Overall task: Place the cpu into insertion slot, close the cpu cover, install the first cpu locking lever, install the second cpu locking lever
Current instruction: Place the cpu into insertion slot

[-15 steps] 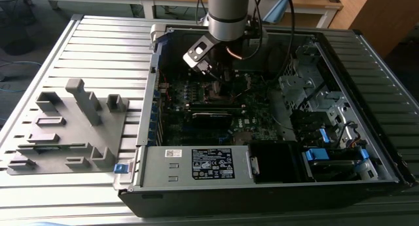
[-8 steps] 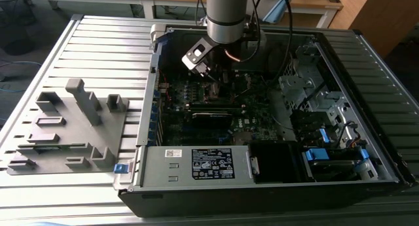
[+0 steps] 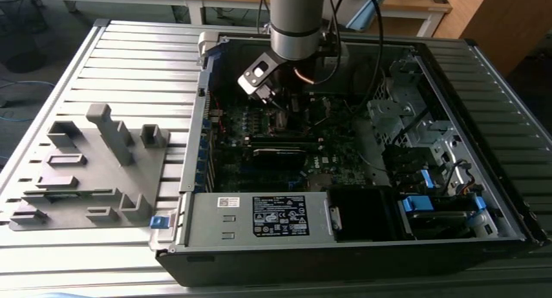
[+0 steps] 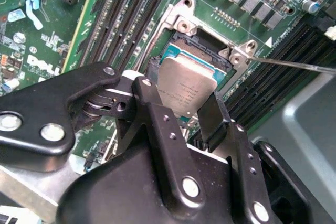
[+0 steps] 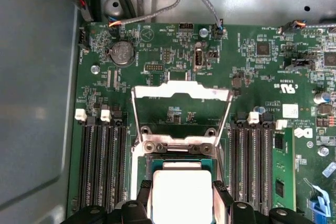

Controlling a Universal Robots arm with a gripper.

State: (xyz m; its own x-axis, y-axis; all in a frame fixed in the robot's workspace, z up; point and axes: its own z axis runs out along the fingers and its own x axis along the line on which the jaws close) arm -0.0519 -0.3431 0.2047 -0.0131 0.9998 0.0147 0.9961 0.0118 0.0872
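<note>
Two memory-slot banks (image 5: 102,166) flanking cpu (image 5: 181,195)

Robotics lab bench: slatted metal table (image 3: 138,59), opened computer case (image 3: 345,264) (wooden desks (image 3: 414,4) behind).

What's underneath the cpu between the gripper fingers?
The insertion slot; its black frame shows beyond the cpu in the second wrist view. The chip hides the slot's middle.

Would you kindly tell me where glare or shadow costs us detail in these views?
In the first wrist view the chip glares almost white; in the second wrist view its face reads an even grey; in the exterior view the circuit board sits in shadow inside the case, beside a bright table.
</note>
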